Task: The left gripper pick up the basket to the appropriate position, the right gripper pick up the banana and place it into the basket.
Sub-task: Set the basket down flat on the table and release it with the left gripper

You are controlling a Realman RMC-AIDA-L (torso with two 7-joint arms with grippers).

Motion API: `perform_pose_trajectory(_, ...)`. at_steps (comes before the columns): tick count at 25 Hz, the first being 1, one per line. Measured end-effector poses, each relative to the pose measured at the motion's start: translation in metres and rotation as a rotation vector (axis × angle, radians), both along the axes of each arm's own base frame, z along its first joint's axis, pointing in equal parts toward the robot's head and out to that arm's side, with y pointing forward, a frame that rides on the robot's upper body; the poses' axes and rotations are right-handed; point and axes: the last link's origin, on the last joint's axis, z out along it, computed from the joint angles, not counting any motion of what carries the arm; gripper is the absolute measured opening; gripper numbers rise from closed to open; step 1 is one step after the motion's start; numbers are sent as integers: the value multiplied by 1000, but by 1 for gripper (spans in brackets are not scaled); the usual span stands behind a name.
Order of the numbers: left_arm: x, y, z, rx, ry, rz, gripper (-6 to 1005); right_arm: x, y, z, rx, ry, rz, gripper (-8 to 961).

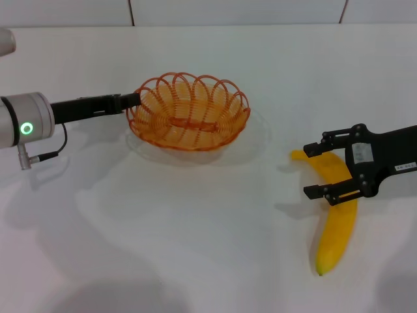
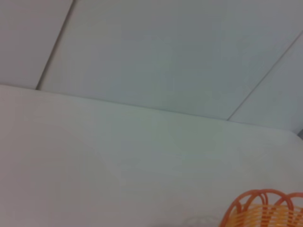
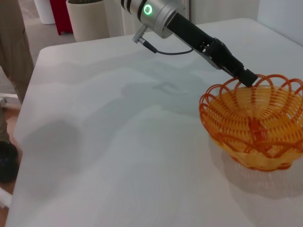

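Only left gripper engaged, banana not lifted.
Right gripper (image 1: pixel 324 171) spread wide, hovering above banana (image 1: pixel 338 218); left gripper (image 1: pixel 135 100) pinching basket (image 1: pixel 189 112) rim.

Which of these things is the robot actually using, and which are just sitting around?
In use:
- basket, held at its rim by the left gripper

Just there:
- banana, with the open right gripper above it
- white table
- cream bin and red object beyond the table
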Motion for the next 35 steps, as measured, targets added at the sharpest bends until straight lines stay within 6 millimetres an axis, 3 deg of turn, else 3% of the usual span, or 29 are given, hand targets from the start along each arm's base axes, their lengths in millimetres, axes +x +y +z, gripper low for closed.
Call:
perform_pose_trajectory(18, 3, 2, 0, 4, 1, -13, 46, 0, -1, -1, -5, 4, -4, 816)
perform_pose_trajectory(26, 5, 2, -1, 5, -1, -22, 140, -1, 0, -2, -13, -2, 3, 816)
perform_pose_trajectory(32, 5, 1, -2, 2, 1, -24, 287, -1, 0, -3, -16, -3, 6, 815)
perform_pose_trajectory(35, 4, 1, -3, -2, 6, -27, 420, -2, 0, -3, -16, -3, 7, 815)
